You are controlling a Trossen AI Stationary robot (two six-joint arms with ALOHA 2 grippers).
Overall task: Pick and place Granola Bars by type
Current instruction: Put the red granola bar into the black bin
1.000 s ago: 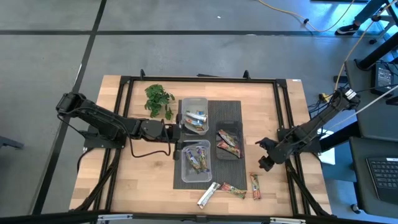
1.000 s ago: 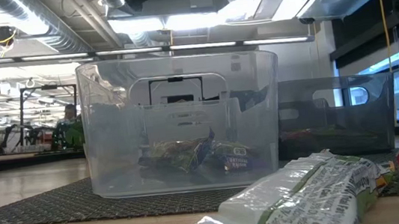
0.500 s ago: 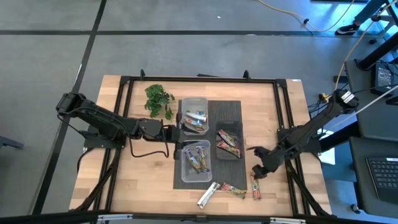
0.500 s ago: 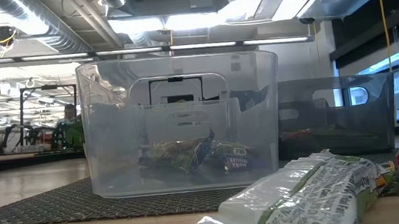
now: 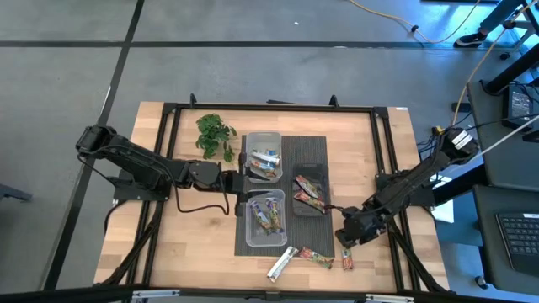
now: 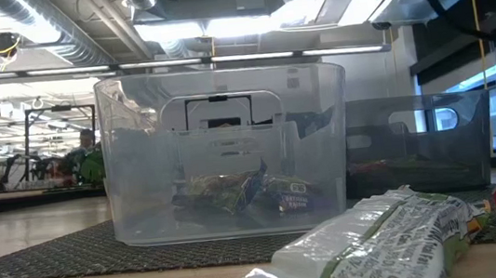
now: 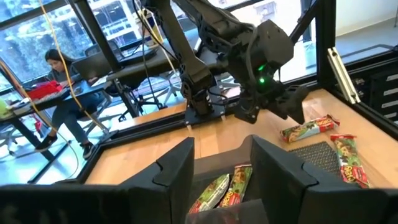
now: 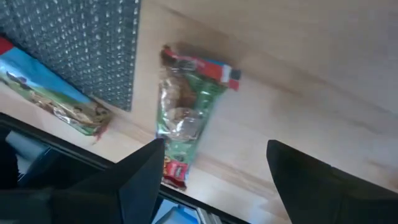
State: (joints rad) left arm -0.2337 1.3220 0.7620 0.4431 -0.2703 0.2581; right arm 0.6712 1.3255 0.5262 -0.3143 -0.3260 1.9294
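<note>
A red-and-green granola bar [image 8: 186, 118] lies flat on the wood near the table's near right. My right gripper [image 5: 346, 238] hovers just above it, open, with a finger on either side [image 8: 224, 186] and no touch. Two more loose bars, a silver one [image 5: 282, 263] and a green-red one [image 5: 318, 257], lie at the near edge. My left gripper [image 5: 240, 178] waits open between the tubs, nothing between its fingers [image 7: 224, 168]. Sorted bars lie in the far clear tub [image 5: 263, 154], the near clear tub [image 5: 268, 216] and the dark tub [image 5: 309, 194].
The three tubs stand on a dark mesh mat [image 5: 301, 147] at mid-table. A leafy green sprig [image 5: 215, 135] lies at the far left. A black frame [image 5: 168, 114] runs round the table. A seated person [image 7: 59, 81] shows in the room beyond.
My right gripper has moved toward the table's near edge and a little left, coming down over the red-and-green loose bar. The bars and tubs have stayed where they were.
</note>
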